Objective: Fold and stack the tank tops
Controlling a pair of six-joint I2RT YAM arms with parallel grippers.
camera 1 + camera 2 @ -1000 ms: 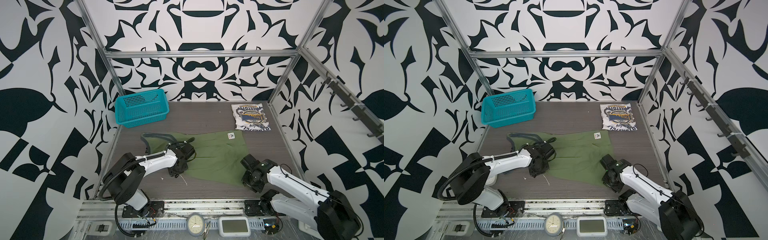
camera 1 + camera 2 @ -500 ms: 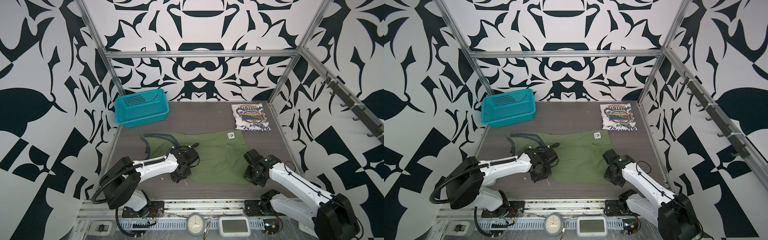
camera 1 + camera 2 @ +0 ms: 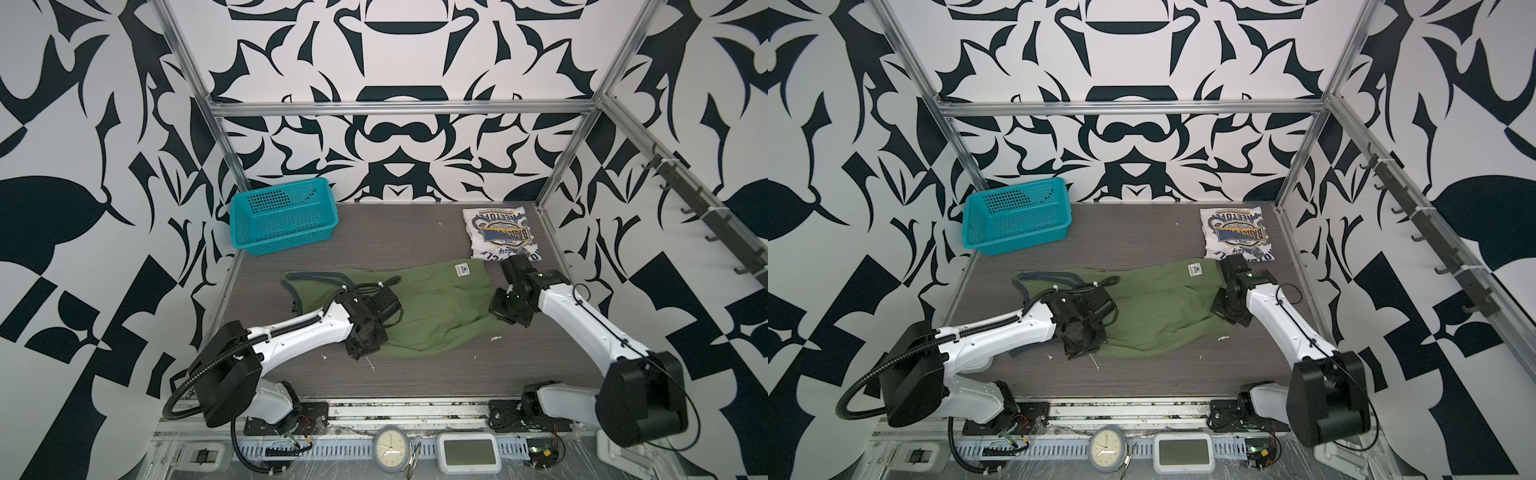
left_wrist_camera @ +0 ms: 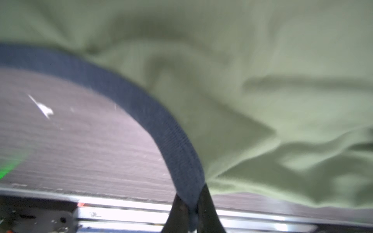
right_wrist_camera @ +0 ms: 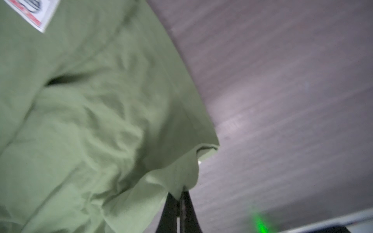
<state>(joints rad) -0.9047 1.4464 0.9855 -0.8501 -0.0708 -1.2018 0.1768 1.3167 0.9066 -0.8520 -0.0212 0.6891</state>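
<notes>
You have the teal basket at the bench's back left corner; both tops lie outside it. The white tank top sits folded at the back right, and the olive tank top is spread mid-bench. Only the wrist views show your grips: the left claw is clamped on its navy trim, and the right claw is pinching a hem corner.

Table: basket, white top, green top
</notes>
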